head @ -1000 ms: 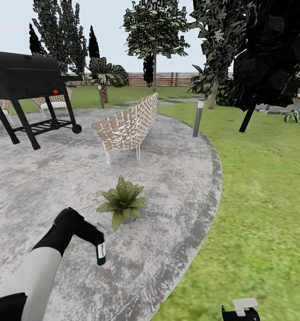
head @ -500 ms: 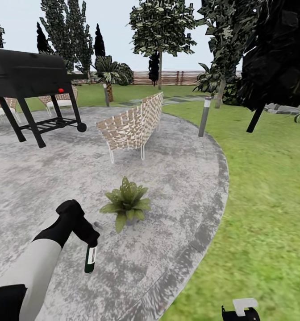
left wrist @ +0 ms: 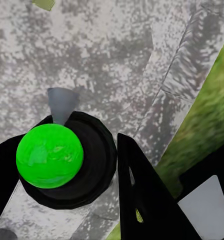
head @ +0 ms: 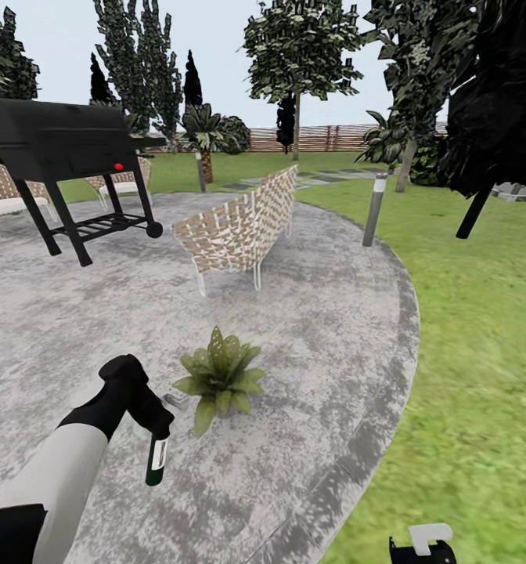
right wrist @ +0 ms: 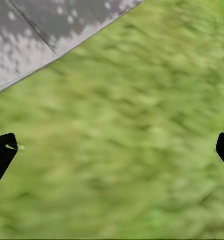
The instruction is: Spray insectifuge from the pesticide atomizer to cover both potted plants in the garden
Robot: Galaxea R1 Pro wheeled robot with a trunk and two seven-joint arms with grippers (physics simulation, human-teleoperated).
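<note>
The left gripper's (head: pixel 155 427) black fingers are pinched on the slim dark green pesticide atomizer with a white label (head: pixel 156 460), which hangs downward from them over the grey mottled round stone paving (head: pixel 326 329) in the head view. Just beside it, a little ahead and toward the robot's right, stands one potted plant, a low rosette of pointed light-green leaves (head: pixel 218 377); the held atomizer's small grey nozzle sticks out from the gripper by its leaves. That view counts one atomizer and one small potted plant, plus one black grill on legs (head: pixel 59 149), three woven wicker seats (head: pixel 243 227) and two grey post lamps (head: pixel 375 208) at the paving's edge. The pick-up looks done, so the step in hand appears to be bringing the bottle to bear on this first plant; the next move likely calls for raising and turning the wrist so the nozzle faces the leaves. In the left wrist view, one black finger (left wrist: pixel 142 195) sits against a round black part with a bright green ball on it (left wrist: pixel 49 156), presumably the atomizer seen end-on, above the paving. In the right wrist view, the two black fingertips (right wrist: pixel 2 155) of the right gripper (right wrist: pixel 112 152) stand far apart at opposite edges, holding nothing, over blurred green lawn (right wrist: pixel 127 150).
</note>
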